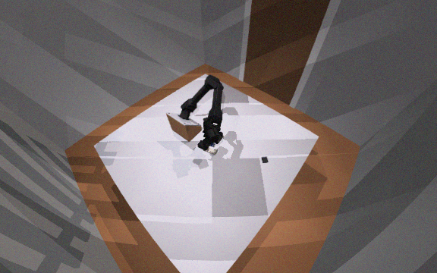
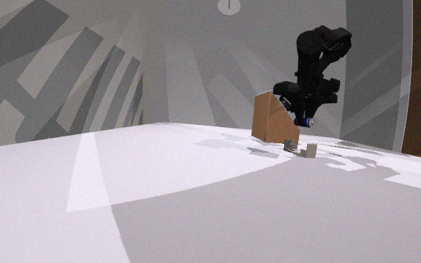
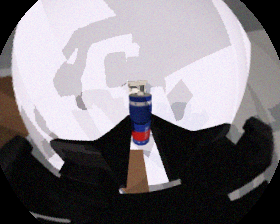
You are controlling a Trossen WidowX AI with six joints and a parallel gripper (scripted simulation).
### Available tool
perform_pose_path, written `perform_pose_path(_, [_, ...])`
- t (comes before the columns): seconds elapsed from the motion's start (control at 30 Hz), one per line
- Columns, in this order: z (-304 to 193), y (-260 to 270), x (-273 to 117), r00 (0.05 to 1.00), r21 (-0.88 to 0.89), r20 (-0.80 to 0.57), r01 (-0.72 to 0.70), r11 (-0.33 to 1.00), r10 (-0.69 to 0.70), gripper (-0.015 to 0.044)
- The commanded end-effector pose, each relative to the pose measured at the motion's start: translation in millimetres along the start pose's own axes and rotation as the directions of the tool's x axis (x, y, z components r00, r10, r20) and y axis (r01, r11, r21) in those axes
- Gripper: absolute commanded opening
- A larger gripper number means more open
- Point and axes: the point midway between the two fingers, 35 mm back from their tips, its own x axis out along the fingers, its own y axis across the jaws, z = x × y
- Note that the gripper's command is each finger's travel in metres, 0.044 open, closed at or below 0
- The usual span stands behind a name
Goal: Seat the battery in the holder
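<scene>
Where the hand (image 1: 212, 143) (image 2: 306, 116) (image 3: 139, 117) closes, the battery (image 1: 213, 145) (image 2: 304, 122) (image 3: 140, 110) sits pinched between its fingertips.

The battery (image 2: 305, 122) (image 3: 140, 119), a blue cylinder with a red band and a silvery end, lies roughly level in the claw (image 2: 305, 118) (image 3: 139, 117), raised above the desk (image 2: 196, 204) (image 1: 173, 189) (image 3: 46, 100). The pale holder (image 2: 310, 150) (image 1: 211, 151) (image 3: 138, 84), with upright end walls, sits on the desk, apart from the battery.
</scene>
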Motion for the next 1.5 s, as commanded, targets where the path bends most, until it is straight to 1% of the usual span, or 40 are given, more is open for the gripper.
perform_pose_path(0.0, [-0.6,-3.6,-0.3,1.0,-0.047,-0.003,0.0,0.999,0.0,0.0085])
perform_pose_path(0.1, [-0.2,-4.0,1.3,1.0,-0.047,0.005,0.001,0.999,-0.001,0.0085])
perform_pose_path(0.8, [5.0,-2.3,40.1,0.969,-0.028,0.246,0.014,1.0,-0.007,0.0085])
perform_pose_path(1.0, [5.2,-2.3,41.2,0.966,-0.028,0.257,0.012,1.0,-0.004,0.0085])
perform_pose_path(1.47, [3.6,-6.5,49.5,0.944,-0.02,0.33,0.02,1.0,-0.012,0.0085])
